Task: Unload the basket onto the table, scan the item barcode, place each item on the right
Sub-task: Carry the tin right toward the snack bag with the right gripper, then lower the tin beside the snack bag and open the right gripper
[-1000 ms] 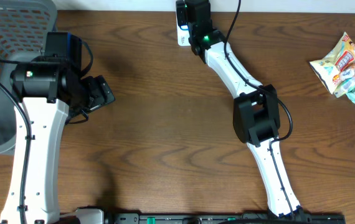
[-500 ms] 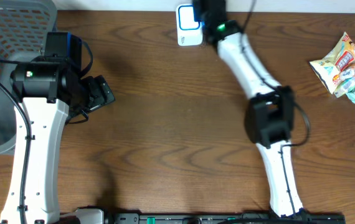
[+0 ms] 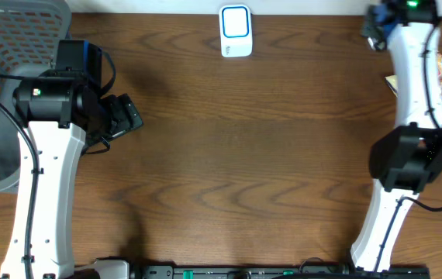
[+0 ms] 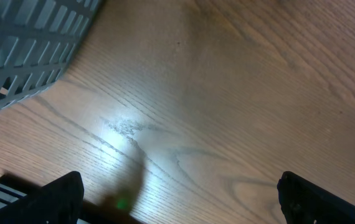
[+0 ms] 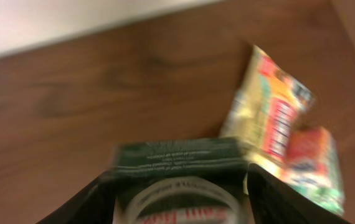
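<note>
Dark green with a ringed label, the item (image 5: 176, 155) sits clamped between the 2 fingers of the right tool (image 5: 177, 199), blurred, over the far right corner of the wooden bench (image 3: 252, 155). Just to the right of it lie yellow snack packets (image 5: 277, 118). White and blue, the scanner (image 3: 236, 31) lies at the far edge, well apart from the item. Beside the grey basket (image 3: 4, 46), the left tool (image 4: 177, 199) stands spread wide with nothing between its fingers.
</note>
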{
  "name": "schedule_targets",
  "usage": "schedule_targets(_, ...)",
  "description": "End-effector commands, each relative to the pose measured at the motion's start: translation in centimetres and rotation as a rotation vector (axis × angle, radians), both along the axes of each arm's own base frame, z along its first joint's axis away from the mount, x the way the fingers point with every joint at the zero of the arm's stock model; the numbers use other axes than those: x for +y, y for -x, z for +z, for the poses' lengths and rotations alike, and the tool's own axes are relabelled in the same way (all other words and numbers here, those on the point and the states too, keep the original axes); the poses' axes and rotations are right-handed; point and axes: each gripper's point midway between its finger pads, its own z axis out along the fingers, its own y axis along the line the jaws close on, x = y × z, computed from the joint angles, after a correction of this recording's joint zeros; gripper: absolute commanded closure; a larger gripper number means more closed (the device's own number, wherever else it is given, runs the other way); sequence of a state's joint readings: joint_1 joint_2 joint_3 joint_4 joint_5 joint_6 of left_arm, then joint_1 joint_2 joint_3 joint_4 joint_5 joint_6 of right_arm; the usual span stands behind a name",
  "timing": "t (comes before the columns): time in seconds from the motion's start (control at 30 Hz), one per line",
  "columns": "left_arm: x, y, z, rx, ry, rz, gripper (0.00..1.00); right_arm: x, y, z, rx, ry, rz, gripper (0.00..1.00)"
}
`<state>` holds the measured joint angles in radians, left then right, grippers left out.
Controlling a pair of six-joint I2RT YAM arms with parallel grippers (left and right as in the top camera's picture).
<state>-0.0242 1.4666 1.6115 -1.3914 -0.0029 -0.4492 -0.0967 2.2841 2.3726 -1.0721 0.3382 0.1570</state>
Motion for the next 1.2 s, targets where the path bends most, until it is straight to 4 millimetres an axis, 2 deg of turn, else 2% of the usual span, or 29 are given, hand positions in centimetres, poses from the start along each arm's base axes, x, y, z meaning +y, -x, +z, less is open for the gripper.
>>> schedule_targets(0.0,0.1,0.1,-0.1,0.01,-0.004,0.011,0.02,-4.8,1.6,-0.2,0.018,0.005,-0.106,0.38)
schedule_targets(0.07,0.1,0.1,-0.1,0.01,-0.004,0.011,0.02,-7.0,2.6,-0.7,0.027,-0.013,-0.166,0.34)
schedule_targets(0.17,0.1,0.1,-0.1,0.01,-0.004,0.011,0.02,-9.3,4.0,-1.3,0.046,-0.053,-0.216,0.16)
schedule_targets(0.2,0.1,0.1,-0.1,0.01,-0.004,0.011,0.02,-9.8,4.4,-1.5,0.049,-0.074,-0.226,0.18)
schedule_targets(0.3,0.1,0.1,-0.1,0.01,-0.004,0.011,0.02,-10.4,4.8,-1.9,0.044,-0.138,-0.239,0.18)
schedule_targets(0.4,0.1,0.1,-0.1,0.01,-0.004,0.011,0.02,-9.7,4.9,-2.3,0.05,-0.207,-0.214,0.08)
schedule_targets(0.47,0.1,0.1,-0.1,0.01,-0.004,0.011,0.02,-8.6,5.2,-2.3,0.06,-0.252,-0.19,0.01)
schedule_targets(0.5,0.1,0.1,-0.1,0.01,-0.004,0.011,0.02,-8.2,5.3,-2.1,0.061,-0.271,-0.181,0.01)
schedule_targets(0.6,0.1,0.1,-0.1,0.01,-0.004,0.011,0.02,-6.5,5.8,-0.5,0.045,-0.334,-0.146,0.01)
schedule_targets(0.7,0.1,0.1,-0.1,0.01,-0.004,0.011,0.02,-4.5,7.3,1.9,0.03,-0.402,-0.14,0.01)
schedule_targets(0.9,0.1,0.1,-0.1,0.01,-0.004,0.011,0.02,2.0,12.2,6.4,0.079,-0.56,-0.096,0.05)
schedule_targets(1.03,0.1,0.1,-0.1,0.01,-0.004,0.011,0.02,5.1,15.1,9.2,0.103,-0.527,0.01,0.07)
schedule_targets(1.07,0.1,0.1,-0.1,0.01,-0.004,0.011,0.02,7.2,16.3,10.4,0.11,-0.515,0.069,0.08)
schedule_targets(1.17,0.1,0.1,-0.1,0.01,-0.004,0.011,0.02,10.5,18.4,12.5,0.106,-0.468,0.153,0.1)
